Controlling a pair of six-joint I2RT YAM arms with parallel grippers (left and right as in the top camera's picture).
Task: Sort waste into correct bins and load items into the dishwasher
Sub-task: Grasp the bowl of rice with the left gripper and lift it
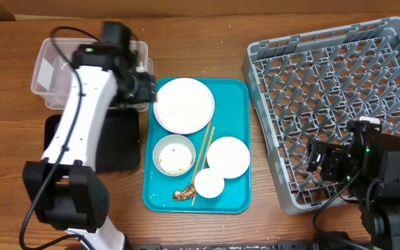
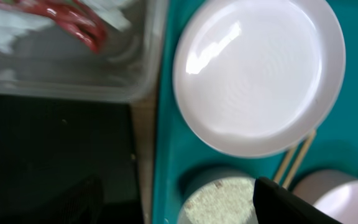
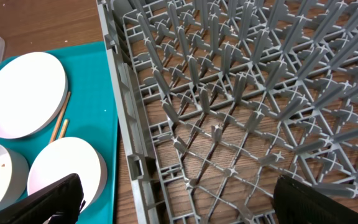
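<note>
My left gripper [image 1: 142, 86] hangs open and empty at the clear tub's [image 1: 47, 66] right edge, one finger [image 2: 291, 204] over the teal tray. In the tub lie a red wrapper [image 2: 73, 18] and a white napkin [image 2: 5, 28]. The black tray [image 1: 113, 142] sits in front of the tub. On the teal tray [image 1: 238, 104] are a large plate [image 1: 184, 104], a bowl with rice grains [image 1: 174, 154], a second bowl [image 1: 228, 156], a small cup [image 1: 209, 184], chopsticks [image 1: 201, 163] and a brown scrap [image 1: 182, 193]. My right gripper [image 3: 188, 205] stands open above the grey dish rack's [image 1: 339, 97] front-left part.
The rack's upright pegs [image 3: 241, 93] rise just below my right fingers. Its left wall [image 3: 126, 124] runs close beside the teal tray [image 3: 95, 81]. My left arm [image 1: 82, 118] lies over the black tray and the tub.
</note>
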